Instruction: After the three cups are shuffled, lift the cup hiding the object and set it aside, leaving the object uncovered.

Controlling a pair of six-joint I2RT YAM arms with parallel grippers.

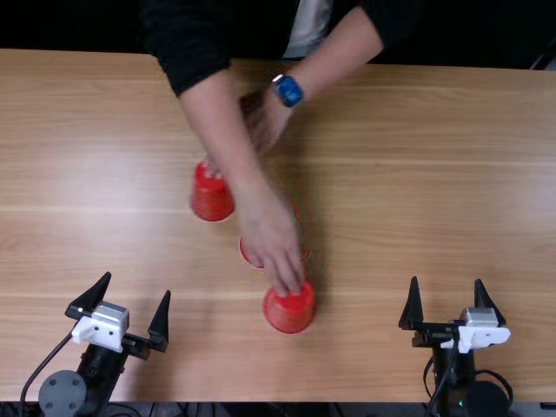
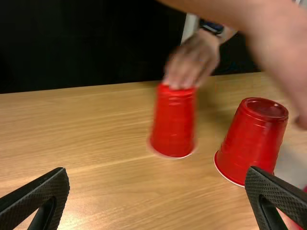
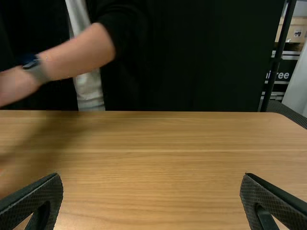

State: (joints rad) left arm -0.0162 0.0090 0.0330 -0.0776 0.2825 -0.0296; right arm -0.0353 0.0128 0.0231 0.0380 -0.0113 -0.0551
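Three red cups stand upside down near the table's middle. A person's hand wearing a watch (image 1: 265, 122) rests on the far left cup (image 1: 212, 198) (image 2: 172, 122). The person's other hand (image 1: 276, 248), arm crossed over the first, grips the nearest cup (image 1: 289, 311). The middle cup (image 1: 253, 254) (image 2: 252, 139) is half hidden under that arm. No object shows beneath any cup. My left gripper (image 1: 132, 295) (image 2: 154, 170) is open at the near left. My right gripper (image 1: 446, 291) (image 3: 151, 177) is open at the near right. Both hold nothing and stand apart from the cups.
The person stands across the table's far edge (image 1: 452, 65), arms stretched over the middle. Bare wood (image 3: 158, 143) lies ahead of my right gripper and on the far left and right of the table.
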